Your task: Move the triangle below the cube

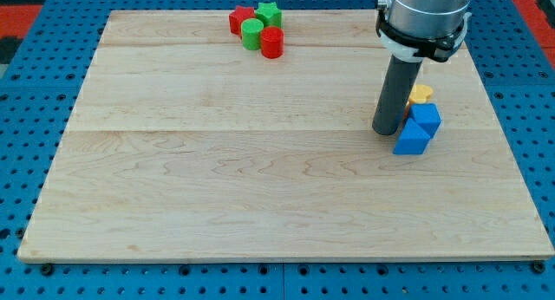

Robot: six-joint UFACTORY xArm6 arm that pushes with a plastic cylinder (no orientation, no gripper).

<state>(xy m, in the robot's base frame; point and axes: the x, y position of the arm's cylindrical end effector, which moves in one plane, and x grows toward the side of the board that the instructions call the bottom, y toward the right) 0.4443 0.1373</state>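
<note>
A blue cube [427,117] sits at the view's right on the wooden board [260,187]. A blue triangle [412,139] lies just below and slightly left of it, touching it. My tip [386,131] rests on the board right at the triangle's left side, close to both blue blocks. The rod partly hides what lies behind it.
A yellow block [421,94] sits just above the blue cube, partly hidden by the rod. At the view's top, a cluster holds a red block [240,21], a green star [269,13], a green cylinder [252,34] and a red cylinder [272,42].
</note>
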